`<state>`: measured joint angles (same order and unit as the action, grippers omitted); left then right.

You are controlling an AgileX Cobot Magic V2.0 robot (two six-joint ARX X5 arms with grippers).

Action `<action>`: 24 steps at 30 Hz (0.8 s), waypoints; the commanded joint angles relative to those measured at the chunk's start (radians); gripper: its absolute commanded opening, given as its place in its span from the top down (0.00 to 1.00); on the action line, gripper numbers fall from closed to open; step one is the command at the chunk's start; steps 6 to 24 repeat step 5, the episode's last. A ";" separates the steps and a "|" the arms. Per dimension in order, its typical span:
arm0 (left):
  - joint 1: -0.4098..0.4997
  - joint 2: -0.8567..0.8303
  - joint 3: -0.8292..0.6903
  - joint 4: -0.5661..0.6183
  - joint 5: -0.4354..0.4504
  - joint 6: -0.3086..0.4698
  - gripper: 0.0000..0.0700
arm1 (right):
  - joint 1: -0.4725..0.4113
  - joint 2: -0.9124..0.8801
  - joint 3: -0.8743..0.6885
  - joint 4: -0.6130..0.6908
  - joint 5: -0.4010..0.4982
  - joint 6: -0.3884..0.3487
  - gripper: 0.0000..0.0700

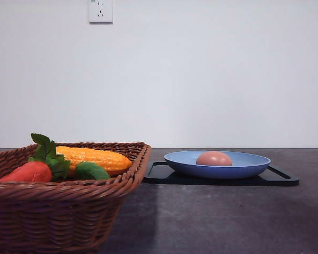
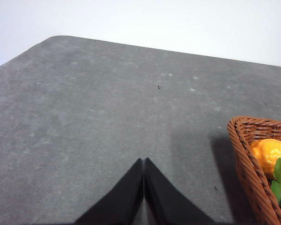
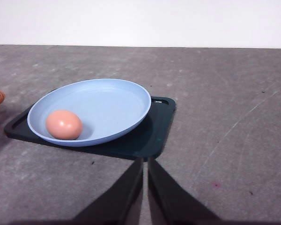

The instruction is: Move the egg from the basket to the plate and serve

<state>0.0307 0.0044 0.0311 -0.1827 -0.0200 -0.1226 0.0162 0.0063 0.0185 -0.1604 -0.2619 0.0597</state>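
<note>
One transfer step is judged complete: the egg (image 3: 63, 124) is seen lying inside the blue plate (image 3: 107, 101), off-centre, close to the rim on the basket side. What is left is judged to be the serving of the plate.

Ordered from largest to smallest:

1. Table (image 1: 217, 217). Dark grey and matte. Wide bare room is seen in front of the tray and to its far side; in the left wrist view a rounded table corner is seen beyond further bare surface.
2. Wicker basket (image 1: 58, 211). It is placed at the left, close to the tray without touching it. An ear of corn (image 1: 95, 157), a red carrot-like vegetable (image 1: 29, 172) and green leaves (image 1: 53, 159) are held in it. Its flared rim is the nearest obstruction to any sideways move of the plate.
3. Black tray (image 3: 145, 140). The plate is carried on it; the plate overhangs part of the tray outline, and a raised lip is seen at the tray edge.
4. Left gripper (image 2: 144, 185). The fingers are pressed together on nothing, above bare table beside the basket.
5. Right gripper (image 3: 145, 183). The fingers are together, nothing between them, just short of the tray's near edge.
</note>
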 commanded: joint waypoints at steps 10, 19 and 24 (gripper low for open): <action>0.002 -0.002 -0.026 -0.004 0.001 -0.002 1.00 | -0.001 -0.003 -0.010 0.003 0.001 0.011 1.00; 0.002 -0.002 -0.026 -0.004 0.001 -0.002 1.00 | -0.001 -0.003 -0.010 0.003 0.001 0.011 1.00; 0.002 -0.002 -0.026 -0.004 0.001 -0.002 1.00 | -0.001 -0.003 -0.010 0.003 0.001 0.011 1.00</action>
